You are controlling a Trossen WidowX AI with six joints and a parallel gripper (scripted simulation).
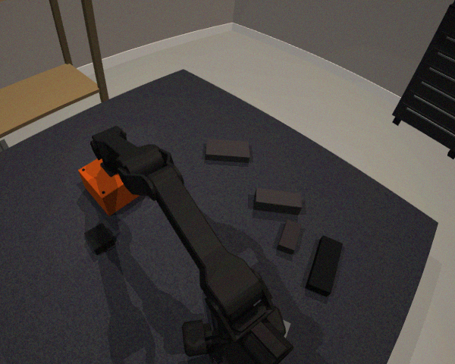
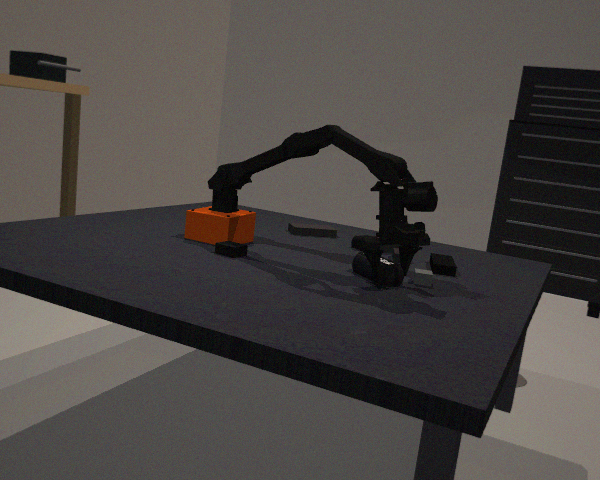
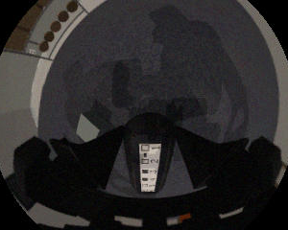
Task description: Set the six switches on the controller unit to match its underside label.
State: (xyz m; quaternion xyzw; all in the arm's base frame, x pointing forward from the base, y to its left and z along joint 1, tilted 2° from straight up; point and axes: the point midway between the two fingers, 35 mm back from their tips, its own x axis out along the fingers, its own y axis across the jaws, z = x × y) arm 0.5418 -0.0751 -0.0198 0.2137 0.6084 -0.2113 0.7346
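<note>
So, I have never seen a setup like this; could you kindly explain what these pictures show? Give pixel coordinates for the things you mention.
The machine is a black arm point(image 1: 188, 219) point(image 2: 359, 142) on an orange base point(image 1: 112, 199) point(image 2: 202, 227), ending in a gripper point(image 2: 392, 276) point(image 3: 150, 128) with two fingers. One picture looks down from above, one looks across the table point(image 1: 204, 101) point(image 2: 186, 310) point(image 3: 264, 96) from the side, and the round one comes from the wrist.

On the table lie three brown blocks point(image 1: 227, 149) point(image 2: 312, 230), a long black block point(image 1: 324, 264) point(image 2: 442, 263) and a small black block point(image 1: 100, 238) point(image 2: 230, 249) beside the base.

Between the fingers is the dark unit point(image 2: 365, 264) point(image 3: 151, 126), its label facing the wrist camera. I cannot tell whether it is firmly gripped.
</note>
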